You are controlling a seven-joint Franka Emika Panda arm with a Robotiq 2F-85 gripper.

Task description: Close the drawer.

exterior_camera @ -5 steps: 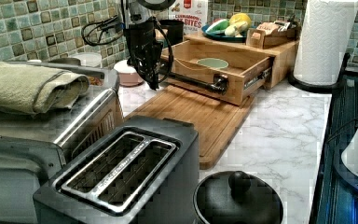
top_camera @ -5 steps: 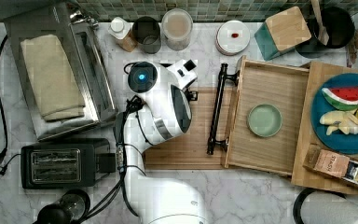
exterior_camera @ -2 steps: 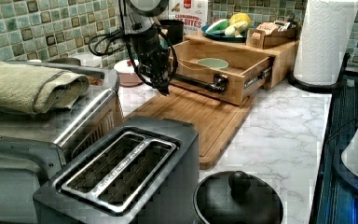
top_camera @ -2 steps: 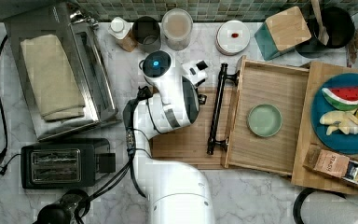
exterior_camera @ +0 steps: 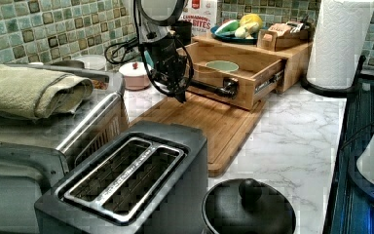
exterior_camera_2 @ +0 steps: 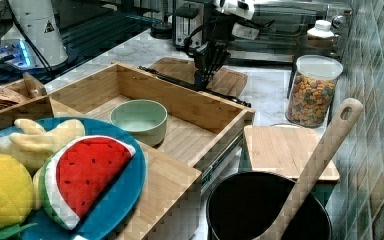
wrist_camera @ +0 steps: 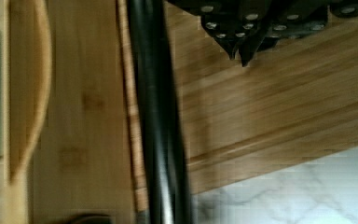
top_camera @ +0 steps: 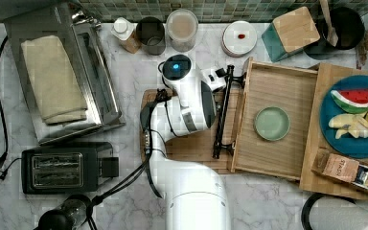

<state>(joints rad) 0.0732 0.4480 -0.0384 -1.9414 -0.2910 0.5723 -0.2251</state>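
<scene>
The drawer (top_camera: 287, 91) stands pulled out toward the top view's left, with a green bowl (top_camera: 271, 123) inside it. Its long black bar handle (top_camera: 223, 115) runs along the front edge. My gripper (exterior_camera: 181, 96) hangs shut with nothing held, tips down just above the wooden cutting board (exterior_camera: 209, 119), close beside the handle (exterior_camera: 209, 88) on the side away from the drawer. In the wrist view the gripper (wrist_camera: 240, 52) has its tips pressed together next to the handle (wrist_camera: 156, 116) and the drawer front (wrist_camera: 84, 116). The right view has the gripper (exterior_camera_2: 203, 75) behind the handle (exterior_camera_2: 180, 80).
A blue fruit plate (top_camera: 354, 120) sits on the wooden box top behind the drawer. A black toaster (top_camera: 60, 167) and a toaster oven (top_camera: 57, 76) with a folded cloth stand at the top view's left. Jars (top_camera: 182, 28) line the tiled wall; a paper towel roll (exterior_camera: 343, 44) stands nearby.
My arm has swung toward the top view's right across the cutting board, bringing the gripper up close to the drawer's black handle. The drawer has not moved.
</scene>
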